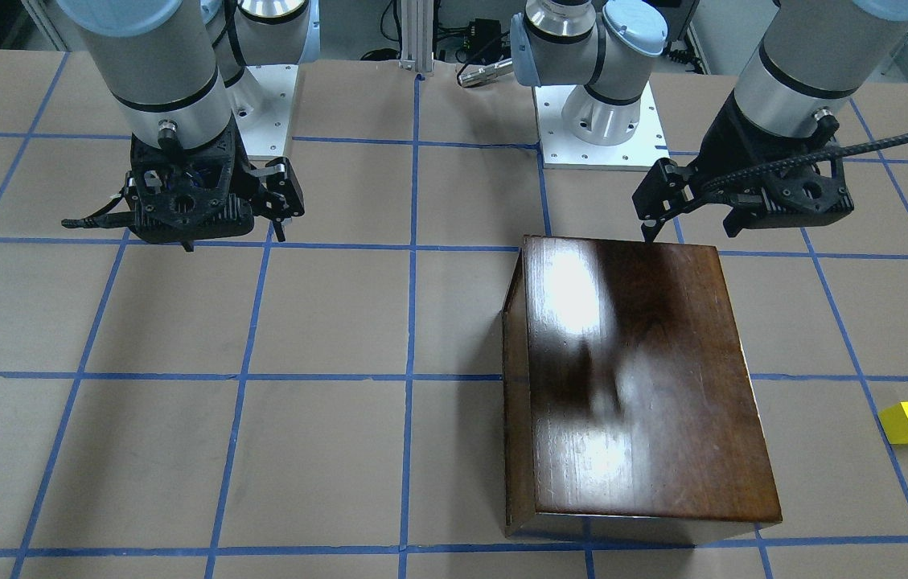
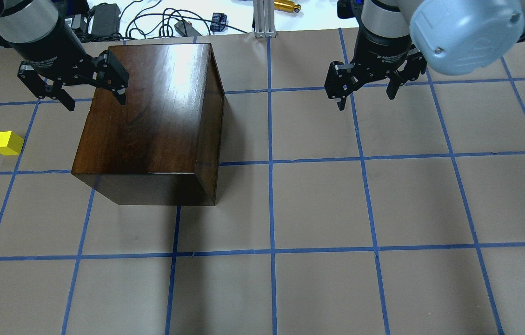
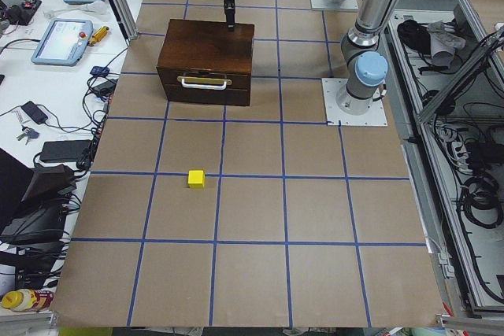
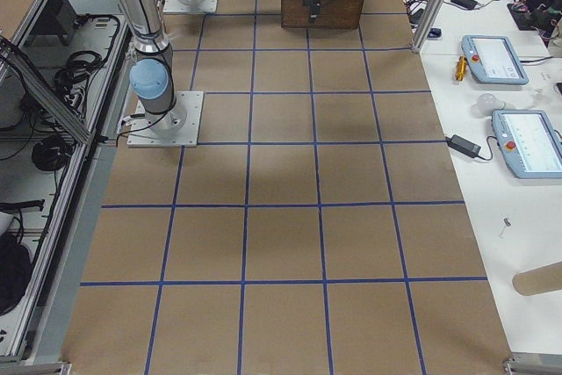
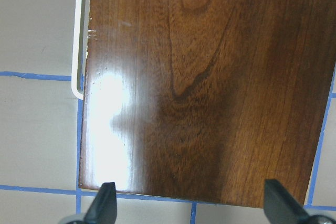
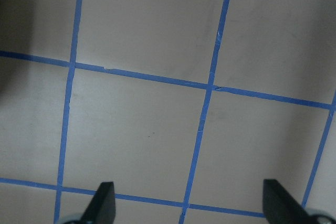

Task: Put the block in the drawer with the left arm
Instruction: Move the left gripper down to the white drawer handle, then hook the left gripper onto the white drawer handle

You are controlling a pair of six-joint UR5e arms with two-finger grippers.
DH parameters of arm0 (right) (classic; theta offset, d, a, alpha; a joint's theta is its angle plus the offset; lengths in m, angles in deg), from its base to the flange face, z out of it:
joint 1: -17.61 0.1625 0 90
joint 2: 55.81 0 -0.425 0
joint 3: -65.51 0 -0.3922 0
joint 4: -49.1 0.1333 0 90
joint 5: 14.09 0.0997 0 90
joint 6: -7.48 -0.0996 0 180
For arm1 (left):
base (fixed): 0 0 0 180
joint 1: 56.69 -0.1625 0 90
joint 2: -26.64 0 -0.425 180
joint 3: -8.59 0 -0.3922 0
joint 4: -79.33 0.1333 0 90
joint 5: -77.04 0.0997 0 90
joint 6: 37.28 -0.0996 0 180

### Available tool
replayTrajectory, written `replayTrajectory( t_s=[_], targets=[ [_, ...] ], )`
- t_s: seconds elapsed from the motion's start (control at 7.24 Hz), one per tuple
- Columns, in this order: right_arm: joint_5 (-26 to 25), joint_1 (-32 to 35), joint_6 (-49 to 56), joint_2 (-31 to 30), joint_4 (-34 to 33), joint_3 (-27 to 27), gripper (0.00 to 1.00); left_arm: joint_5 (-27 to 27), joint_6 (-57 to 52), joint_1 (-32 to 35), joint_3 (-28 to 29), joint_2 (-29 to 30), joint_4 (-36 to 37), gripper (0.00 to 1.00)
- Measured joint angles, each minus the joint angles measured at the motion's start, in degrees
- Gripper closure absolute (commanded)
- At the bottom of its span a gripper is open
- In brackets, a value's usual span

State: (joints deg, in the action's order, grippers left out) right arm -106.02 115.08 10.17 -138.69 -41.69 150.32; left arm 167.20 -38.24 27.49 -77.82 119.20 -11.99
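Box [image 2: 150, 116] stands on the table [image 2: 336, 209], in the robot's left half. Its handle [image 3: 205, 82] is on the side facing left. Block [image 2: 7, 143] lies on the table left of the box, well apart. Left pincer [image 2: 96, 95] hangs above the box. Right pincer [image 2: 365, 97] hangs above the table, well right of the box.

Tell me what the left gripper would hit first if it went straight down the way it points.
Probably the glossy top of the wooden box, near its edge. The left gripper hangs open above it; depth is unclear.
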Motion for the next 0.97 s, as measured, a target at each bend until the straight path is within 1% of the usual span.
replayTrajectory(
  t_s=[0.14,0.28,0.55,0.69,0.97],
  targets=[
    [0.0,0.0,0.0,0.0,0.0,0.0,0.0,0.0,-1.5,-1.1,0.3,0.1,-0.1,0.0],
    [0.0,0.0,0.0,0.0,0.0,0.0,0.0,0.0,-4.3,-4.1,0.7,0.5,-0.4,0.0],
    [0.0,0.0,0.0,0.0,0.0,0.0,0.0,0.1,-12.8,-12.2,1.2,2.7,0.1,0.0],
    [0.0,0.0,0.0,0.0,0.0,0.0,0.0,0.1,-17.1,-15.6,1.7,5.6,1.9,0.0],
    [0.0,0.0,0.0,0.0,0.0,0.0,0.0,-0.2,-24.2,-18.5,3.4,12.6,5.9,0.0]
  ],
)
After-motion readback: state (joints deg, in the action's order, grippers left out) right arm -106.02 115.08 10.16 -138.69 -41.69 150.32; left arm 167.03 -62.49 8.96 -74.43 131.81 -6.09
